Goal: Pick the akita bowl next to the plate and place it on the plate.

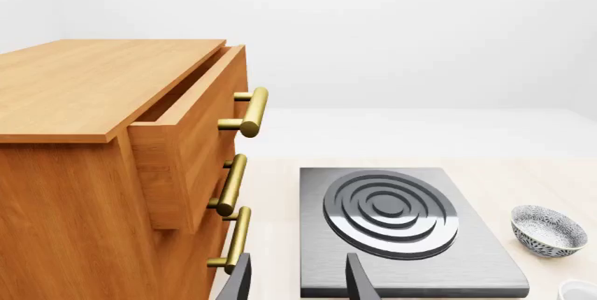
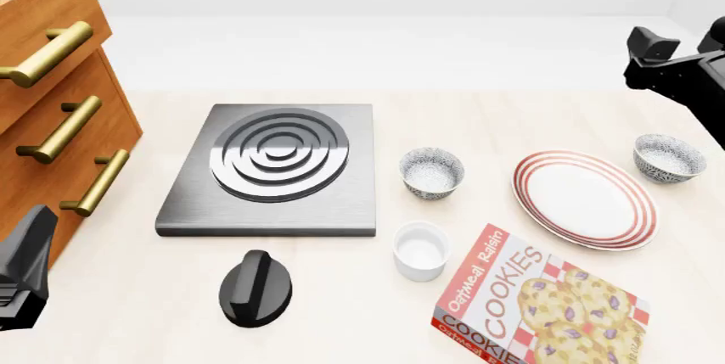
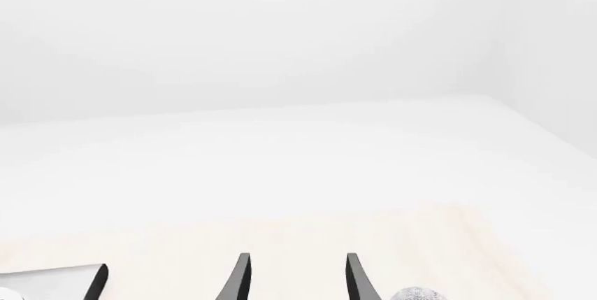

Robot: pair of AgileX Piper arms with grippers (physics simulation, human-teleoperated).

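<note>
The plate (image 2: pixel 586 199) is white with red rings and lies at the right of the table. The akita bowl (image 2: pixel 668 157) sits just beyond the plate's right rim; its speckled top (image 3: pixel 417 294) shows at the edge of the right wrist view. An identical twin bowl (image 2: pixel 432 171) (image 1: pixel 549 230) stands left of the plate, near the stove. My right gripper (image 3: pixel 296 279) is open and empty, high above the table in front of the akita bowl. My left gripper (image 1: pixel 298 282) is open and empty, near the drawer cabinet and far from both bowls.
A wooden drawer cabinet (image 2: pixel 51 84) with brass handles stands at the left, its top drawer (image 1: pixel 191 129) pulled out. A grey stove plate (image 2: pixel 275 169) lies mid-table with a black knob (image 2: pixel 256 288) in front. A white cup (image 2: pixel 420 250) and a cookie box (image 2: pixel 532 305) lie near the front.
</note>
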